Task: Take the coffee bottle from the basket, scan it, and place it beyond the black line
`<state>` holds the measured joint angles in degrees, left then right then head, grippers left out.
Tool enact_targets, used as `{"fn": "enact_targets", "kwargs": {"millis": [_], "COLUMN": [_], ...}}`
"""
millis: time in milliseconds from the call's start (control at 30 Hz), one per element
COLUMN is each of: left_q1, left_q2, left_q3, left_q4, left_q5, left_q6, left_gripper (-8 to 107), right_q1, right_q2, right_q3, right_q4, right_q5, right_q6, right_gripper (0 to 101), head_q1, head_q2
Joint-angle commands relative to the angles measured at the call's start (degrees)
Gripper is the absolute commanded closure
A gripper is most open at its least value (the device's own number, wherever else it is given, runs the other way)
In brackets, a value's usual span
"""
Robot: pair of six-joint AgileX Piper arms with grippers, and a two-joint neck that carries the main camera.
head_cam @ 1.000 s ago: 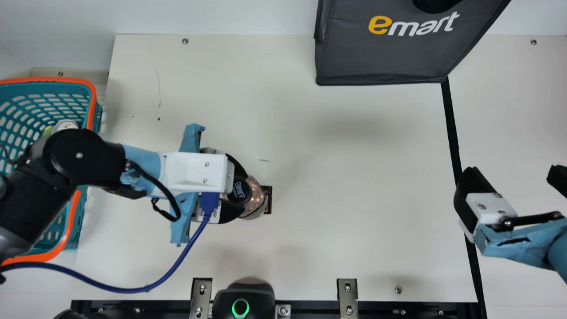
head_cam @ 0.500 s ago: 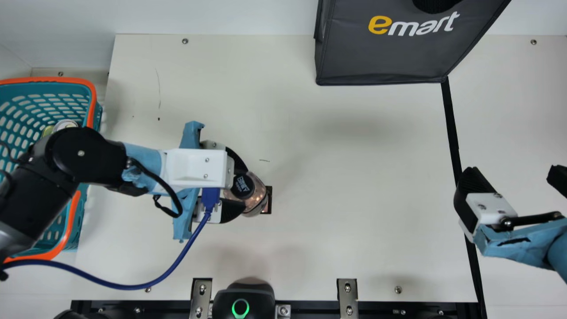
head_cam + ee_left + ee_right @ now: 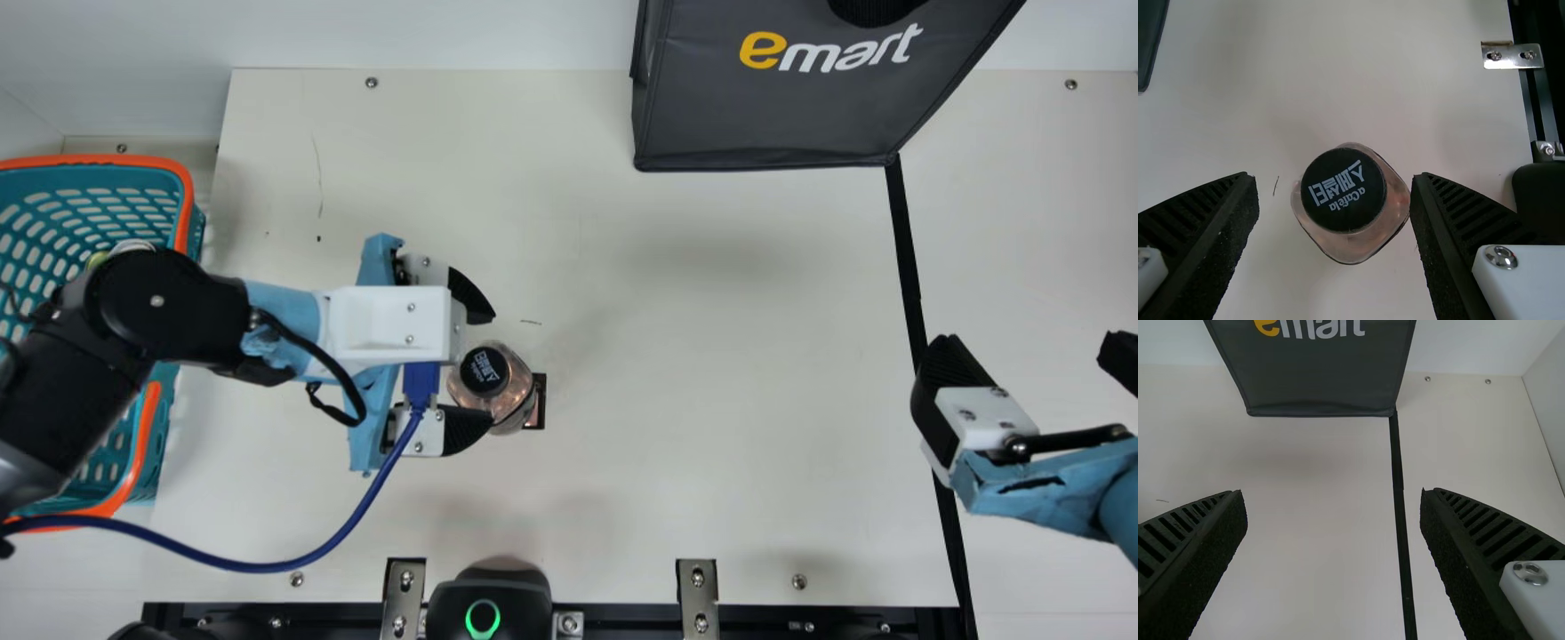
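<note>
The clear, black-capped coffee bottle (image 3: 511,398) stands cap up on the surface, left of centre. The teal, orange-rimmed basket (image 3: 184,204) sits at the left edge; the black line (image 3: 906,258) crosses near the right.

The cream desk (image 3: 693,498), as viewed by an observer in the room. The coffee bottle (image 3: 511,404) stands upright on the surface, left of centre, just beside a small dark-edged rectangle (image 3: 541,388). A dark grey bag (image 3: 765,116) occupies the far side; from its near right corner the black line (image 3: 907,258) runs to the front edge. Two metal brackets (image 3: 697,582) are fixed along that edge. Fine dark marks (image 3: 531,322) and small screws (image 3: 799,581) also dot the surface.
</note>
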<state>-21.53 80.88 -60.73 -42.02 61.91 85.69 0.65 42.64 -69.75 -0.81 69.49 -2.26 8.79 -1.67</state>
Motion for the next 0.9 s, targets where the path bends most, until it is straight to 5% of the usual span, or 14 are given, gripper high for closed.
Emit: {"fn": "enact_targets", "kwargs": {"millis": [0,433,867], "left_q1": [0.3,2.9,3.5], "left_q2": [-0.5,-6.3,-13.5], "left_q3": [-0.2,-0.2,-0.3], "left_q4": [-0.4,-2.7,2.0], "left_q5": [0.2,1.9,-2.6], "left_q6": [-1.3,-13.9,-28.6], "left_gripper": [9,9,9], "right_q1": [0.0,0.0,0.0], "right_q2": [0.0,0.0,0.0], "right_q3": [0.0,0.0,0.0], "right_q4": [0.0,0.0,0.0], "right_q5": [0.0,-0.1,-0.1], "right_q6": [0.0,0.0,0.0], "right_gripper": [10,10,10], "head_q1": [-0.9,-0.9,-0.9], "head_q2": [0.1,0.1,0.1]}}
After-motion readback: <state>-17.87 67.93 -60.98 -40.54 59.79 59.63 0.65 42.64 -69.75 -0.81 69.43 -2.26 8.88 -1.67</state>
